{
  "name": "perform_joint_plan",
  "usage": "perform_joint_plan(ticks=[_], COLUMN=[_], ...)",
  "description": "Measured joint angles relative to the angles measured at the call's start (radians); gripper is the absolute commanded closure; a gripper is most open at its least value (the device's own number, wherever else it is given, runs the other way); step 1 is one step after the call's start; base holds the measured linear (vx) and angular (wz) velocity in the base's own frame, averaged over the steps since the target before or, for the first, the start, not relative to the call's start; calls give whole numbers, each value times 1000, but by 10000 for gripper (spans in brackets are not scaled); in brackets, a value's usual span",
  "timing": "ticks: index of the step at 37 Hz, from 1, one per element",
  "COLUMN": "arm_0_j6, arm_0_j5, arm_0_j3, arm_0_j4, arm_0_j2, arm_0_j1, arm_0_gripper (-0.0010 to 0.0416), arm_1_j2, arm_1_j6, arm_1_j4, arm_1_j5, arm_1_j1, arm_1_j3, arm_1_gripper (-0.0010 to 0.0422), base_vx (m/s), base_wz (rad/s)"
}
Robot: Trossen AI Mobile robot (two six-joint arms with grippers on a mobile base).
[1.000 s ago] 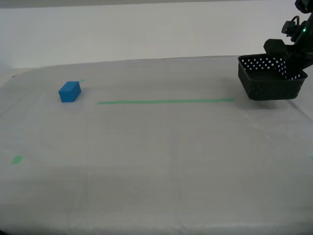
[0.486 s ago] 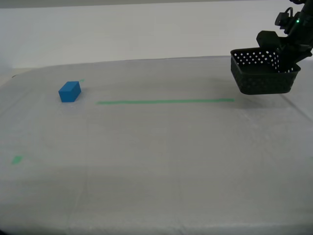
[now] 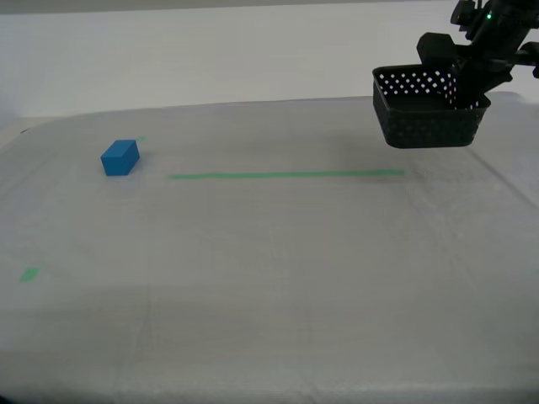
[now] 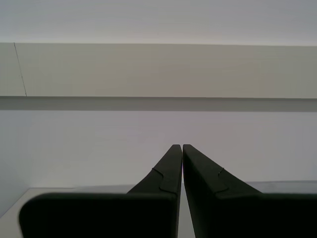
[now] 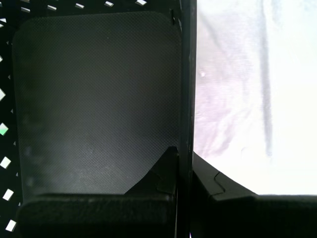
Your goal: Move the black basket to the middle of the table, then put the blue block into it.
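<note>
My first gripper (image 3: 468, 94) is shut on one wall of the black basket (image 3: 425, 114) and holds it in the air above the table (image 3: 269, 278), at the exterior view's far right. In the first wrist view the basket's wall stands between the two fingers (image 5: 184, 158), with the basket's floor (image 5: 94, 99) on one side. The blue block (image 3: 120, 157) lies on the cloth at the exterior view's far left, far from the basket. My second gripper (image 4: 179, 148) is shut and empty, pointing at a pale wall; it does not show in the exterior view.
A thin green tape line (image 3: 285, 175) runs across the far middle of the table. A small green mark (image 3: 29, 273) lies near the exterior view's left edge, another by the block. A pale wall stands behind the table.
My first gripper has lifted the basket higher and carried it toward the exterior view's left. The blue block has not moved.
</note>
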Motion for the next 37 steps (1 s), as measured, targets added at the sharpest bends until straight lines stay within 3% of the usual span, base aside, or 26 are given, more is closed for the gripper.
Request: perform_joint_plan(ticks=[11, 18, 26, 37], arm_0_j6=[8, 42, 47, 79], arm_0_j5=[1, 7, 27, 30], arm_0_j3=[88, 158, 249, 320], arm_0_j4=[-125, -170, -244, -259], arm_0_j2=[-28, -28, -28, -26], arm_0_j1=[55, 92, 117, 174], arm_0_gripper=[406, 406, 406, 406], arm_1_j2=[0, 0, 0, 0], arm_1_j6=[0, 0, 0, 0], arm_1_j4=[0, 0, 0, 0], arm_1_j5=[0, 0, 0, 0], arm_1_j1=[0, 0, 0, 0], arm_1_j3=[0, 0, 0, 0], arm_1_gripper=[412, 412, 412, 412], base_vx=[0, 0, 0, 0], base_wz=[0, 0, 0, 0])
